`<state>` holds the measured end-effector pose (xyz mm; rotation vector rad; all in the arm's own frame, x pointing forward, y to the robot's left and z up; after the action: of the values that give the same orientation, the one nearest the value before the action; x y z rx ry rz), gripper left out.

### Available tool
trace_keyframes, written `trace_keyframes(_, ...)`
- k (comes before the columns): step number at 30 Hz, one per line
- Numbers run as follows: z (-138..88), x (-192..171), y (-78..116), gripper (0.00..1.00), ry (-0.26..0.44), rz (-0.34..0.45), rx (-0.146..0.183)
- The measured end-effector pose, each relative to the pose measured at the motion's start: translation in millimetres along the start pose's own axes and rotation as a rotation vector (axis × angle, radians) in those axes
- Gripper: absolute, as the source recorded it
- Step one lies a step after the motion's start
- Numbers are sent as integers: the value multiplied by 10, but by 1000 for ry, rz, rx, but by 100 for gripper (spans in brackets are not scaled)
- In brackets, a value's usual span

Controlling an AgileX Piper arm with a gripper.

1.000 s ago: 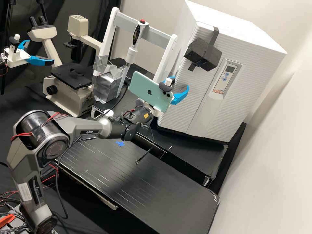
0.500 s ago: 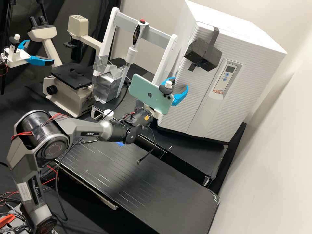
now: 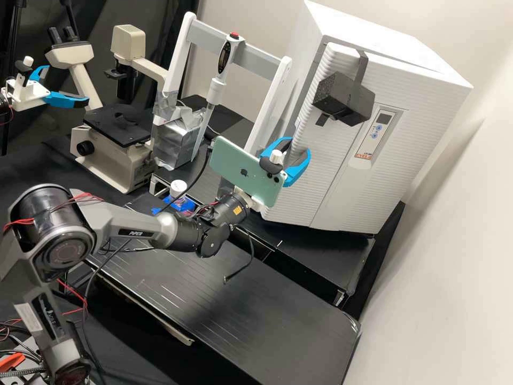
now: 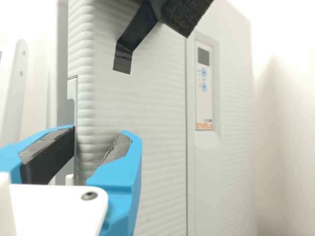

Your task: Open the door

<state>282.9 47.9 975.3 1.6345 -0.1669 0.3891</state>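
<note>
One white ribbed door (image 3: 320, 187) is ajar right at the pincer (image 3: 300, 147), its free edge (image 4: 84, 108) sitting btwn the two blue fingers. Pincer's part-open, approx. the width of that edge; can't tell if both dark pads (image 4: 47, 142) press on it. A narrow gap runs behind the free edge, next to one finger, & another shows along the door's top, higher than the pincer, where it stands off the white cabinet body (image 3: 374, 37). Other finger is on the door's front side.

Up & right of the pincer, on the door front: black block (image 3: 342, 99) w/ dark strap (image 3: 362, 64), then the control panel (image 3: 375, 133) farther R. Green phone (image 3: 240, 166) is mounted just behind the fingers, on the arm side.

White frame (image 3: 272, 101) rises near the pincer, to its upper L, so the space on that side is tight; pipette (image 3: 216, 88) is upright-ish farther L. White-capped bottle (image 3: 178, 187) w/ blue base is lower L, apart from the pincer. Microscope (image 3: 117, 125) is well apart, far L. Black platform (image 3: 224, 289) spreads out lower than the pincer, w/ open height btwn. Pale wall (image 3: 454, 240) is well R, past the cabinet.
</note>
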Motion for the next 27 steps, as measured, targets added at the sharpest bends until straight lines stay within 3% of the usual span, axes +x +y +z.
trace_keyframes(6, 153, -250, 100, 0, -23, 71, 14)
trace_keyframes(17, 427, -514, 237, 0, -104, 240, 81)
trace_keyframes(23, 537, -681, 175, 0, -143, 249, 92)
trace_keyframes(27, 580, -889, 91, 0, -188, 212, 86)
